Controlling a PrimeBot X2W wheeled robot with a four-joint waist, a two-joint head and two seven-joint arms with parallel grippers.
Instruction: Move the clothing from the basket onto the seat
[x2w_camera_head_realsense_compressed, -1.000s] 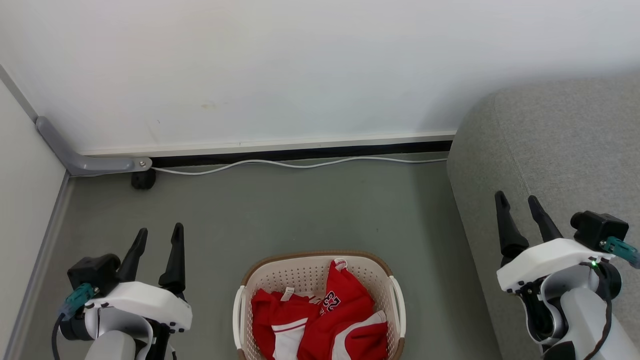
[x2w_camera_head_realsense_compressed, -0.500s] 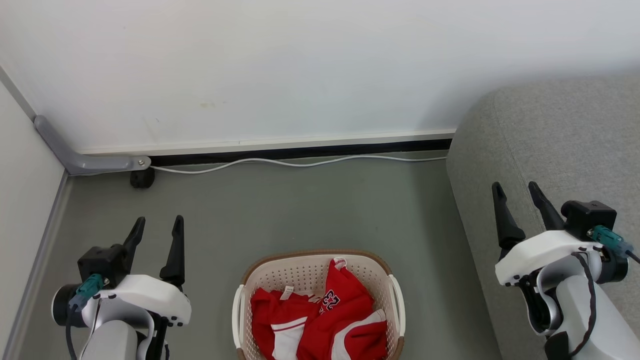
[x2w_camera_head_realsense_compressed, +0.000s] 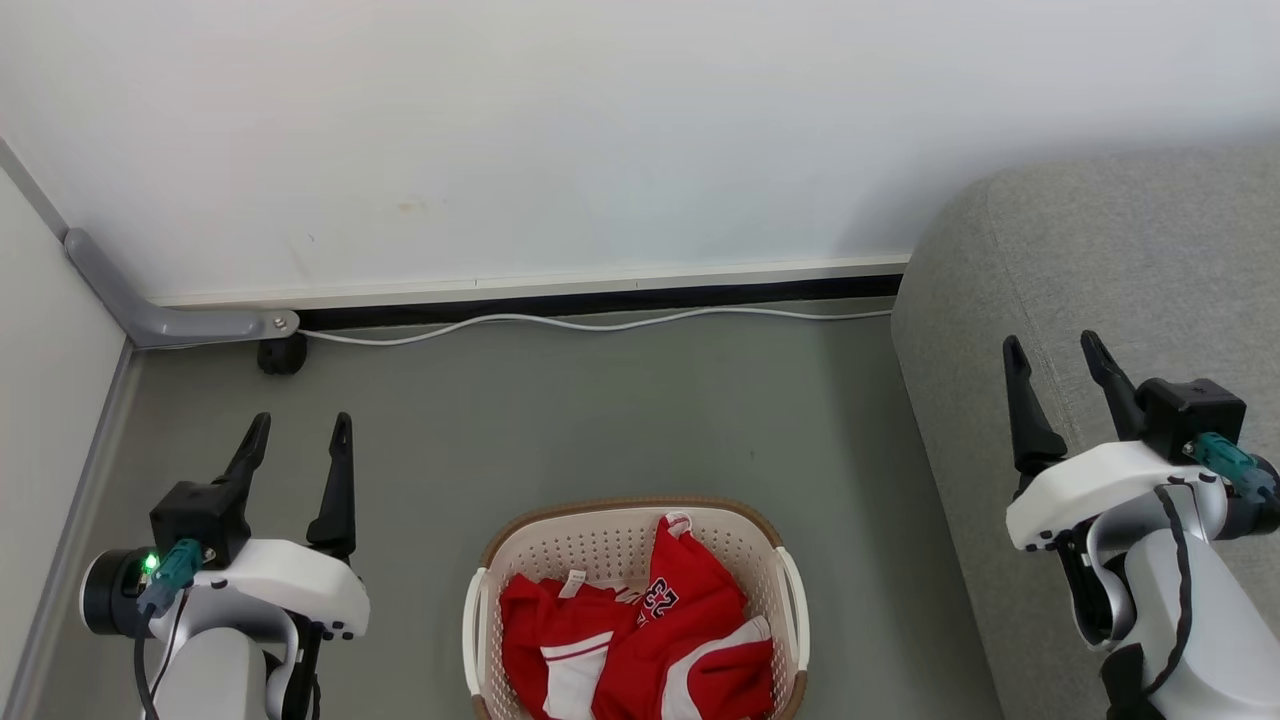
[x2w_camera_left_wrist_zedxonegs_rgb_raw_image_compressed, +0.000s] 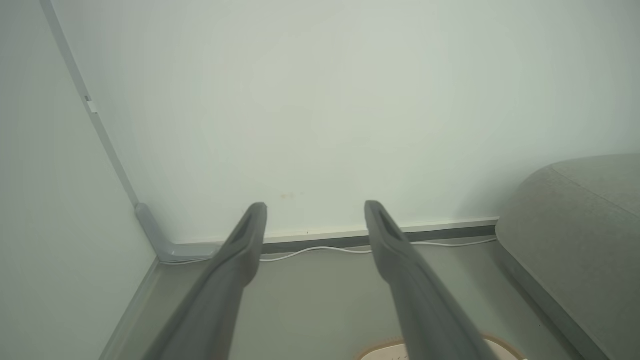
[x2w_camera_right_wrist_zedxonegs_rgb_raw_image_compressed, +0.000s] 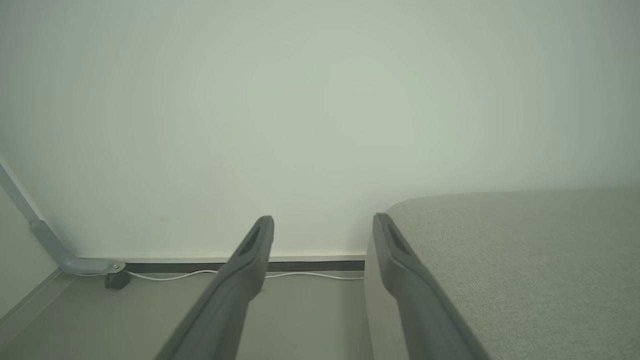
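Red clothing (x2w_camera_head_realsense_compressed: 640, 645) with white trim and a number print lies heaped in the cream basket (x2w_camera_head_realsense_compressed: 560, 545) on the floor at the bottom middle of the head view. The light-grey seat (x2w_camera_head_realsense_compressed: 1130, 270) fills the right side. My left gripper (x2w_camera_head_realsense_compressed: 298, 432) stands open to the left of the basket, above the floor, holding nothing. My right gripper (x2w_camera_head_realsense_compressed: 1058, 356) stands open over the seat's near edge, also holding nothing. In the left wrist view the basket rim (x2w_camera_left_wrist_zedxonegs_rgb_raw_image_compressed: 495, 345) peeks in at the bottom, with the seat (x2w_camera_left_wrist_zedxonegs_rgb_raw_image_compressed: 575, 225) at right. The right wrist view shows the seat (x2w_camera_right_wrist_zedxonegs_rgb_raw_image_compressed: 525, 265).
A white wall runs across the back with a dark skirting gap and a white cable (x2w_camera_head_realsense_compressed: 600, 325) along the floor. A grey bracket and a black caster (x2w_camera_head_realsense_compressed: 282, 355) sit in the left corner by a side panel (x2w_camera_head_realsense_compressed: 50, 420). Grey floor lies between basket and wall.
Both grippers have risen a little in the head view, fingers still spread. The right one has shifted slightly right. The clothing and basket have not moved.
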